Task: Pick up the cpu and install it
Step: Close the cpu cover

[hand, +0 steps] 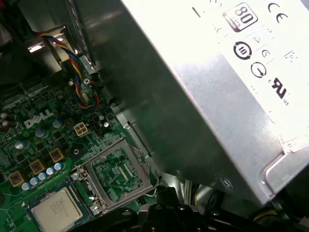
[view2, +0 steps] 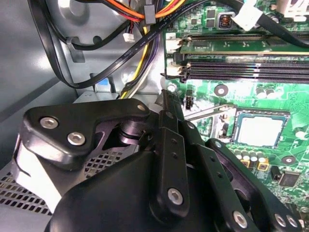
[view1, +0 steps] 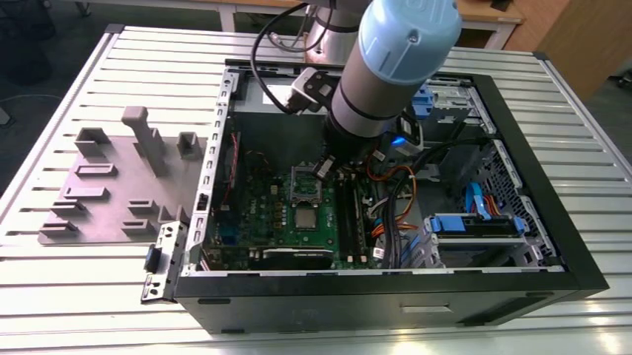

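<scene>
Hand [view2: 166,96] above motherboard [view2: 270,87]; cpu [view2: 260,131] seated.

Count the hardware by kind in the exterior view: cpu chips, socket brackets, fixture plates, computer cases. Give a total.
cpu: 1
socket bracket: 1
fixture plate: 1
computer case: 1
Total: 4

Silver-grey cpu [view2: 260,130] on green motherboard [view1: 286,235]; black gripper [view2: 166,104]; blue-capped grey arm [view1: 395,59]; grey-purple fixture plate [view1: 109,200].
</scene>
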You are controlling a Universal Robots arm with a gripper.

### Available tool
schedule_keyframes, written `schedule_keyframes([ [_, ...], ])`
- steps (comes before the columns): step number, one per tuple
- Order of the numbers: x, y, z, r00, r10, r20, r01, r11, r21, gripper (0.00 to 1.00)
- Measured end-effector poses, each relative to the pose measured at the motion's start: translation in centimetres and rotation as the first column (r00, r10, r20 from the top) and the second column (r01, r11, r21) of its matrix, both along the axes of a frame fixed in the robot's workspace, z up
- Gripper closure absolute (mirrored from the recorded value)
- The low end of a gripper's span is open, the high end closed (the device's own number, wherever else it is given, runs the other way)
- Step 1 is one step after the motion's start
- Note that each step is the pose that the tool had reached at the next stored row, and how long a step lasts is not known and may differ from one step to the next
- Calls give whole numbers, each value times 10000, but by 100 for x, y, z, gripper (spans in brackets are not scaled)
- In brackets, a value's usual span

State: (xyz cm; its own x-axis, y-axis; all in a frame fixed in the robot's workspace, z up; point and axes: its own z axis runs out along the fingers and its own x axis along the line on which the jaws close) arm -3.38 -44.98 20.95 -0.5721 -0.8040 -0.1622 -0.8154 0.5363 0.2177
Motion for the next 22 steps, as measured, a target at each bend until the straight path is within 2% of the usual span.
schedule_keyframes([
  [6, -5, -5, 36, 10000, 0, 1, 0, 10000, -9, 89],
  [17, -6, -7, 42, 10000, -1, 1, 1, 10000, -10, 89],
  [22, -6, -9, 71, 10000, -1, 1, 1, 10000, -17, 89],
])
